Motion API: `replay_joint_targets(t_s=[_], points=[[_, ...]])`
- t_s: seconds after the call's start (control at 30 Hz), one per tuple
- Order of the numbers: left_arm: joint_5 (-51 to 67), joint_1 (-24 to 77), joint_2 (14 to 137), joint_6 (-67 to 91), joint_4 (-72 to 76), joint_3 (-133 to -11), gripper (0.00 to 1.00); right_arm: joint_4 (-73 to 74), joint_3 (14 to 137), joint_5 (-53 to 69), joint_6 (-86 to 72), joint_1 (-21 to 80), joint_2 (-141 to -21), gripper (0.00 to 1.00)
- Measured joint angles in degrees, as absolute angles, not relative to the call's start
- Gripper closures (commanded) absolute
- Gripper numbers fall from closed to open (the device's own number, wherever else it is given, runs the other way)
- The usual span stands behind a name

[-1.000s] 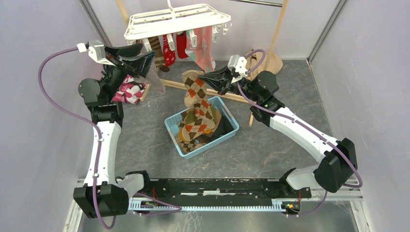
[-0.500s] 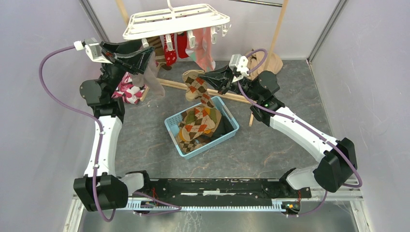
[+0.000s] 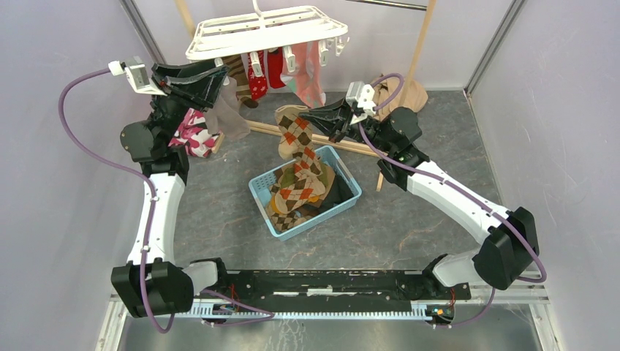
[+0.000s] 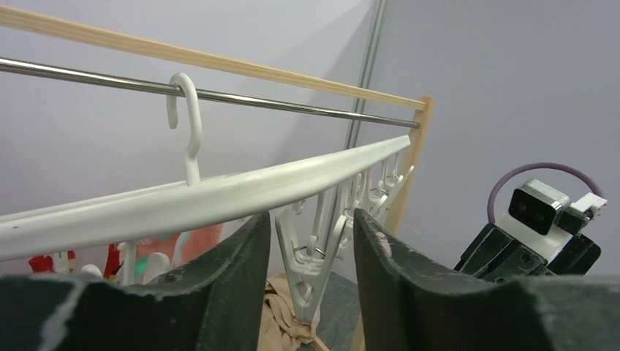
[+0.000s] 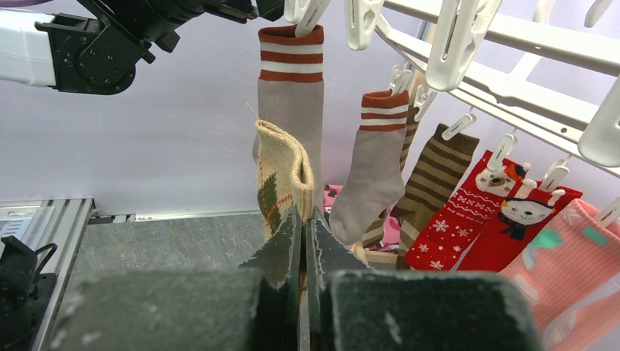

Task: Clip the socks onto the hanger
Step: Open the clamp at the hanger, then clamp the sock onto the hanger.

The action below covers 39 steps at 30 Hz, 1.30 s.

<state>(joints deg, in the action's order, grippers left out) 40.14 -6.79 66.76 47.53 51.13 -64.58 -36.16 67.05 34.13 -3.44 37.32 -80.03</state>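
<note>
The step in hand is getting the next sock onto the hanger [image 3: 267, 29], which hangs above the far edge of the worktop, left of centre. Several socks already dangle from its clips: a taupe one with striped cuff [image 5: 291, 110], a brown-striped one, red ones [image 5: 475, 227] and a pink one [image 5: 577, 256].

The right tool [image 5: 303, 219] is pressed together on the cream cuff of an argyle sock [image 3: 296, 142]. It holds the cuff up while the foot trails down into the blue basket [image 3: 322, 214] in the middle of the worktop, where more argyle fabric lies. The cuff is below the hanger, a little right of its middle, not yet at a clip.

The left tool [image 4: 312, 234] is raised to the hanger's left end with its fingers [image 4: 234, 278] apart, straddling one white clip [image 4: 303, 281]. Tan fabric shows just under that clip. Whether the clip bites it cannot be told from here.

The next move probably calls for lifting the cuff to a free clip. That clip must be squeezed open, the cuff edge fed between its tips, and the clip let close before the right tool lets go. The hanger swings freely, so the push should be gentle.
</note>
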Motion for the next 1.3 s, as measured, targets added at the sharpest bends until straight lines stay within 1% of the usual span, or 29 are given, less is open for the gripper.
replay_joint_targets(t_s=[0.1, 0.13, 0.23, 0.33, 0.47, 0.87, 1.3], points=[[40.1, -6.8, 66.9, 48.4, 51.8, -64.8, 0.56, -36.2, 67.0, 34.3, -3.5, 37.3, -80.2, 1.0], [40.1, -6.8, 67.0, 48.6, 52.1, -64.8, 0.59, -36.2, 67.0, 34.5, -3.5, 37.3, -80.3, 1.0], [40.0, -6.8, 67.2, 49.5, 52.7, -64.9, 0.75, -36.3, 67.1, 34.7, -3.7, 37.3, -80.5, 1.0], [40.0, -6.8, 67.4, 50.3, 53.3, -64.9, 0.84, -36.5, 67.7, 35.4, -4.4, 37.3, -81.0, 1.0], [40.0, -6.8, 67.4, 51.2, 54.1, -64.9, 0.9, -37.4, 69.6, 36.1, -6.4, 37.5, -82.7, 1.0], [39.2, -6.1, 67.3, 51.2, 54.7, -64.5, 0.91, -38.6, 79.4, 32.3, -15.3, 45.3, -91.4, 1.0], [39.2, -4.6, 67.3, 51.3, 54.9, -64.1, 0.92, -40.1, 87.6, 27.8, -25.2, 46.0, -99.7, 1.0]])
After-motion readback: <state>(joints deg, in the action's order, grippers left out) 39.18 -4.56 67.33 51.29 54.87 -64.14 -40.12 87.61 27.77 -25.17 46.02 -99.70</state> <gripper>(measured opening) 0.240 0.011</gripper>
